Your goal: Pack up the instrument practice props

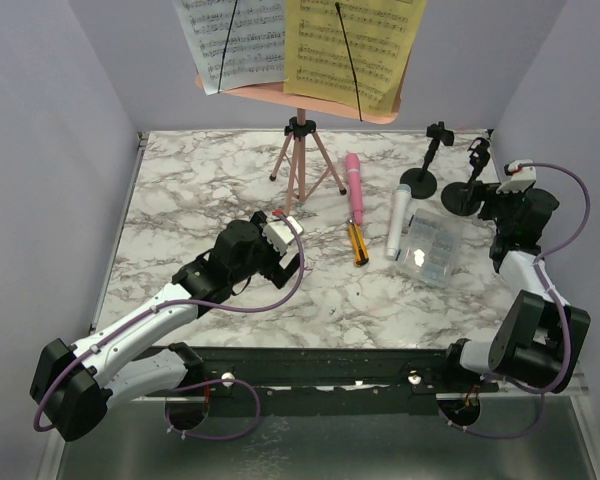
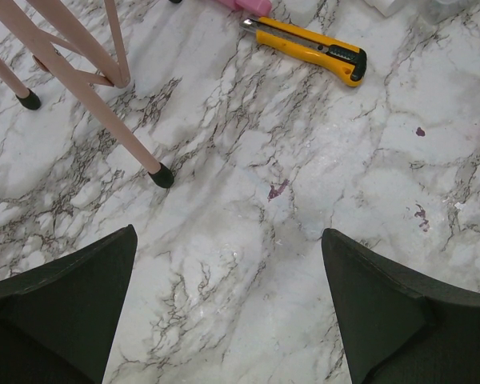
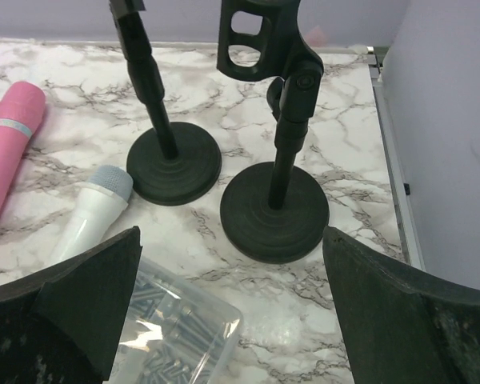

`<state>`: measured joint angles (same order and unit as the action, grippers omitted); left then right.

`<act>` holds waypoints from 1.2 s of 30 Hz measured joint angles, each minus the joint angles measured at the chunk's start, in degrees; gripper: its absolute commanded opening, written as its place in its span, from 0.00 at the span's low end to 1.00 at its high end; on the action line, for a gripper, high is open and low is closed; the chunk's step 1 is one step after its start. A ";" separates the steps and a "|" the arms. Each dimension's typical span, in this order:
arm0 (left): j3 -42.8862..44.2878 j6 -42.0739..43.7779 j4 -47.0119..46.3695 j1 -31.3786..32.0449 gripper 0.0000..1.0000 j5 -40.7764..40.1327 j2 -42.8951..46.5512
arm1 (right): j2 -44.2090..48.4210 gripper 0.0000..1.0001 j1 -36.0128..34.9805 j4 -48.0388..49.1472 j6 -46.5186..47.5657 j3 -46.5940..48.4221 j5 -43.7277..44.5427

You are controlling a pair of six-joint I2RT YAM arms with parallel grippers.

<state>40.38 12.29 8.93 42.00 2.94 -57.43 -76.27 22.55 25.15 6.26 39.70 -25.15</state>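
- Right gripper [image 3: 232,232]: jaws wide apart, empty. Clear box [image 3: 176,336] sits right under its left finger and could get shoved on the way down.
- Mic stand [image 3: 274,210] is just ahead, centred between the jaws. Second stand [image 3: 174,172] is ahead-left, bases just apart, so closing could knock it. Both are top-heavy and may tip.
- White mic [image 3: 92,212] is ahead-left and rolls if bumped.
- Left gripper [image 2: 228,240]: jaws wide apart, empty, over bare table [image 2: 304,176]. Tripod [image 2: 88,96] foot is ahead-left; a nudge could topple the rack [image 1: 280,95] and sheets [image 1: 355,45].
- Cutter [image 2: 308,50] is far ahead-right, a wrong-pick risk.
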 measured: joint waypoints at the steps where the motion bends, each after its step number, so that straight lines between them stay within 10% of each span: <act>1: 0.00 0.00 0.00 0.00 0.99 0.00 -0.02 | 1.46 0.98 0.02 -0.81 0.00 -0.33 -0.02; 12: -0.02 -0.04 0.02 0.00 0.99 0.00 -0.98 | 16.13 1.00 0.09 -11.56 1.36 -2.36 -11.06; 36: -0.02 0.39 0.66 0.00 0.99 -3.41 -2.82 | 18.56 1.00 0.09 -44.30 16.63 6.64 -42.77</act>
<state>40.36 12.69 9.58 42.00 -0.47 -60.25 -57.71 22.63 -19.16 22.90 46.35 -67.92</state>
